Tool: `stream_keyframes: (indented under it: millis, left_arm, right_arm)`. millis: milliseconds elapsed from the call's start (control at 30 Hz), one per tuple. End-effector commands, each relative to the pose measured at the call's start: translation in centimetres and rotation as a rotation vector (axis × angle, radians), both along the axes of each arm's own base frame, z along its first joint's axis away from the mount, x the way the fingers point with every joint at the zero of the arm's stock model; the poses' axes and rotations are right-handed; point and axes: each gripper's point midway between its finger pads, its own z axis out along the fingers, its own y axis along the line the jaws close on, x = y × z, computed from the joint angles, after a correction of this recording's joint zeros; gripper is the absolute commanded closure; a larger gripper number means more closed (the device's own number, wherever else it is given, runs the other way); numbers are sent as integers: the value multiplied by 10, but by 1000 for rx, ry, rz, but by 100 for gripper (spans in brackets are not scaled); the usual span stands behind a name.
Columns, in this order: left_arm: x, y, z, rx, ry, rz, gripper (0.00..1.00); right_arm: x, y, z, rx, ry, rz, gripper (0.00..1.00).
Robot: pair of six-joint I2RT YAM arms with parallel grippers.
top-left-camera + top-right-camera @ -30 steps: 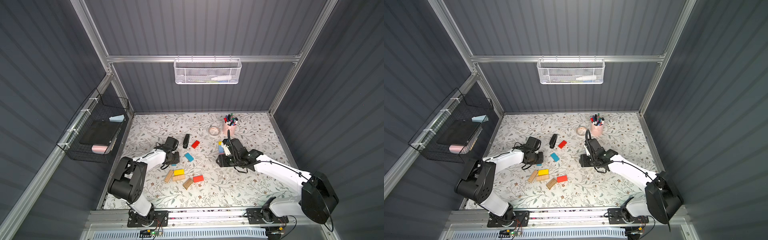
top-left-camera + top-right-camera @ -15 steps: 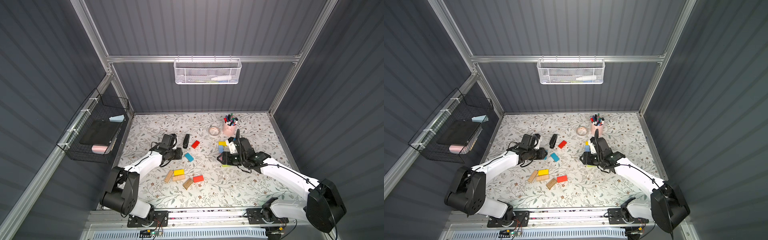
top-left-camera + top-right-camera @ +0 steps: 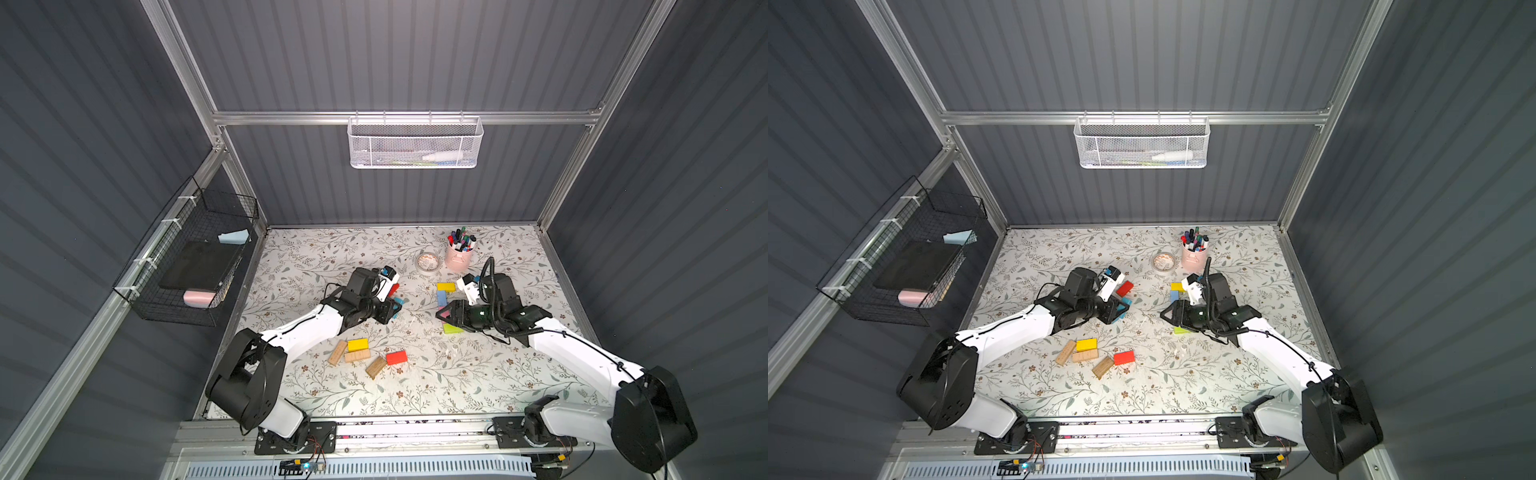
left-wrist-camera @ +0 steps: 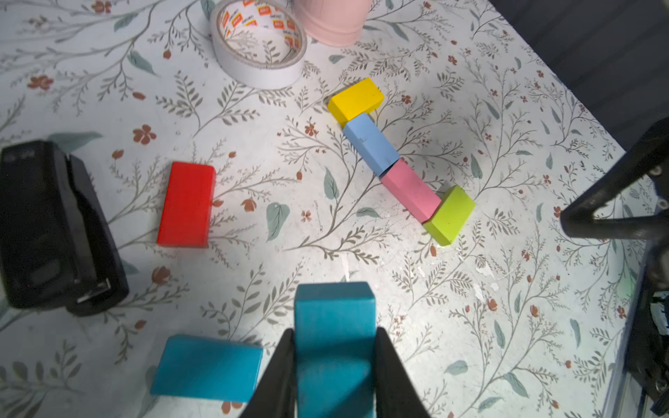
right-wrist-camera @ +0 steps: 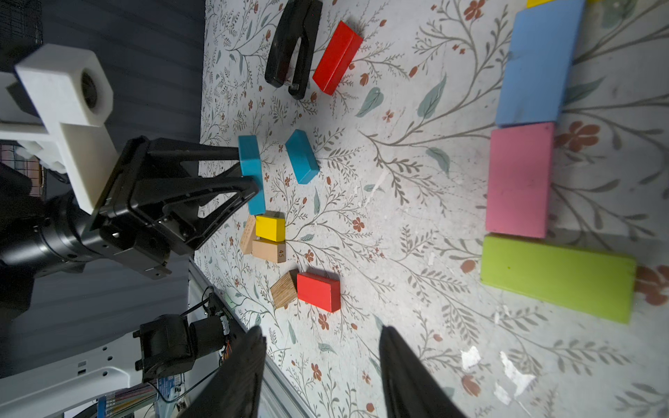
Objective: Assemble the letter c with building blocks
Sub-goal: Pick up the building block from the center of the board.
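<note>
Holding a teal block [image 4: 335, 307] clamped in the left gripper [image 4: 333, 334], apparently clear of the tabletop [image 4: 246, 119]; right gripper [image 5: 321, 331] spread, empty, near the part-built C: yellow block [image 4: 356, 99], light blue block [image 4: 371, 148], pink block [image 4: 409, 190], lime green block [image 4: 450, 213] touching in a chain; step looks like transport; next move: set it at a chain end, flush, without nudging neighbours.

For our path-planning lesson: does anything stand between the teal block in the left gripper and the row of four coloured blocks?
Nothing on the table: only bare tablecloth lies between the teal block, held in the left gripper, and the row. The open right gripper hangs near its lime green block.
</note>
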Motion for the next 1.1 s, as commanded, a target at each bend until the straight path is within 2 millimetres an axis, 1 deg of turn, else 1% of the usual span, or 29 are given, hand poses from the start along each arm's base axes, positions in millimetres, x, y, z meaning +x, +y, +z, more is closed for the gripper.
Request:
stream_keyframes:
  millis: [0,100,167,300,433,600,767,867,933,1067]
  left_arm:
    - [5,-18,20,-33,-129,-127,73]
    - [-2,-29,24,-49,-182,-226,73]
    - [-10,-38,28,-63,-215,-308,73]
    - [-23,-49,28,-67,-264,-421,73]
    - [-34,-59,25,-70,-281,-500,73]
    - [-44,-68,18,-50,-272,-559,72]
    - [-53,-75,18,-50,-289,-599,72]
    - [-57,-82,15,-48,-282,-618,72]
    - [-59,-84,12,-43,-270,-625,72]
    - [-63,-86,12,-42,-272,-634,72]
  right_arm:
    - [-8,3,5,62,30,33,49]
    - [-11,5,10,87,33,57,49]
    - [-13,8,14,104,26,85,50]
    - [-15,11,18,130,28,109,51]
    - [-16,16,17,158,54,132,53]
    - [-18,19,14,174,80,150,54]
    - [-19,19,8,164,95,154,56]
    - [-20,19,6,162,102,161,59]
    - [-19,19,6,161,103,160,60]
    - [-19,19,2,153,113,156,60]
